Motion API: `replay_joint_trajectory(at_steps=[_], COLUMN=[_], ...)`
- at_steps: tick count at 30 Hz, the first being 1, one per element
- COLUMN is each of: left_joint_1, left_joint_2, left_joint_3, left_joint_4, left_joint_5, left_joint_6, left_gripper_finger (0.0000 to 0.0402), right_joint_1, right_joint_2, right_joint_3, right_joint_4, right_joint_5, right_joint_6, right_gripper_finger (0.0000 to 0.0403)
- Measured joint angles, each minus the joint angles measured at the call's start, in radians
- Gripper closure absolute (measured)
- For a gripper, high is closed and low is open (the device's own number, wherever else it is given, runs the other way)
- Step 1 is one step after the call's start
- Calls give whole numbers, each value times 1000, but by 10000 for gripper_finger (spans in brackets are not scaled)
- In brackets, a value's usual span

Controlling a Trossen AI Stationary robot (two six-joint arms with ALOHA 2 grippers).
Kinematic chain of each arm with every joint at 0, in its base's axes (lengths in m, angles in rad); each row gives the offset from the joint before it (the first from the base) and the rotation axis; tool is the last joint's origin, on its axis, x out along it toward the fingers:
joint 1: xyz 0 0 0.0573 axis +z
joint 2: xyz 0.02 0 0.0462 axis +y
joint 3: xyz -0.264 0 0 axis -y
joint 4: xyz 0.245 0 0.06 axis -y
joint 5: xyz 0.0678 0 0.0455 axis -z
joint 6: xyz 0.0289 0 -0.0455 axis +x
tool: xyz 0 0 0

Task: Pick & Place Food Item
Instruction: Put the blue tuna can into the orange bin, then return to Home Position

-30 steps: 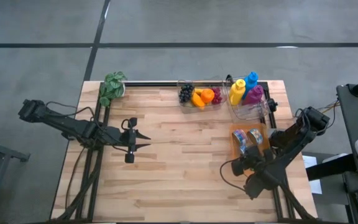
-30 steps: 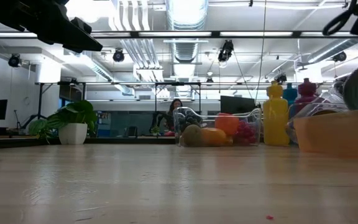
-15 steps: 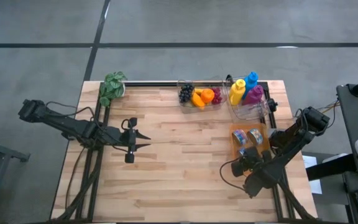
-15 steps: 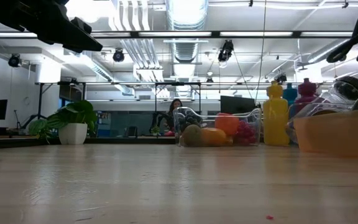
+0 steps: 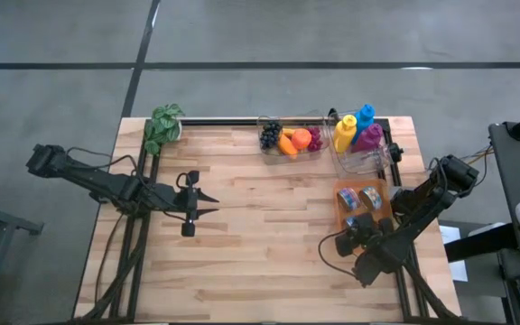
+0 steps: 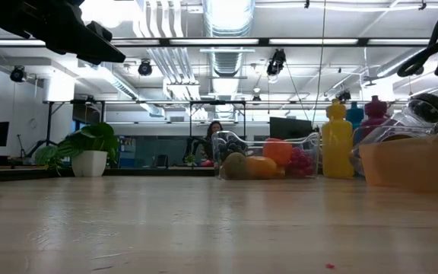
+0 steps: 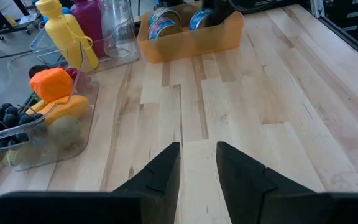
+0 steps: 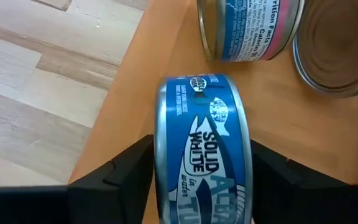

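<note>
Tuna can in the orange tray between the opening fingers of the right gripper

Tuna can [image 8: 202,155], blue, with the words "Solid White" on its label, is standing on its edge between the two dark fingers [image 8: 120,177] of the right gripper [image 5: 361,232]. The fingers are opening beside its two flat faces, so it is not held firmly. It is in the near end of the orange tray [image 5: 382,190], at the right side of the table [image 5: 269,244].

Going from left to right in the high view: a small potted plant [image 5: 162,126] stands at the far left corner of the table. The left gripper [image 5: 208,204] hangs over the left half of the table, pointing toward the middle. In the left wrist view its fingers [image 7: 160,174] are a little apart, with only a narrow gap, and they hold nothing.

At the far edge, near the middle, is a clear container [image 5: 289,137] with fruit: dark grapes [image 5: 270,135], an orange fruit [image 5: 301,138] and some other pieces. Just beside it to the right is a clear bin [image 5: 361,155] with a yellow bottle [image 5: 345,134], a blue bottle [image 5: 366,115] and a purple bottle [image 5: 369,137].

In front of this bin lies the orange tray. The right wrist view shows two more cans [image 8: 253,28] lying in the tray beyond this one; one has a blue and pink label.
</note>
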Motion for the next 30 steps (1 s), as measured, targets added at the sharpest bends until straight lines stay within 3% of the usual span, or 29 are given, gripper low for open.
replay_joint_trajectory(at_steps=[4,11,16,21,24,30], left_joint_1=[0,0,0,0,0,0], left_joint_2=[0,0,0,0,0,0], left_joint_3=[0,0,0,0,0,0], left_joint_4=[0,0,0,0,0,0], left_joint_5=[0,0,0,0,0,0], left_joint_6=[0,0,0,0,0,0], left_gripper_finger=[293,293,293,293,293,293], right_joint_1=[0,0,2,2,2,3], right_joint_2=[-8,-10,-11,-11,-11,-11], right_joint_3=[18,145,225,286,321,422], right_joint_4=[-14,-210,-329,-352,-362,-362], right_joint_5=[59,93,234,405,477,551], right_joint_6=[0,8,-3,-76,-139,-416], right_gripper_finger=[172,155,168,216,266,375])
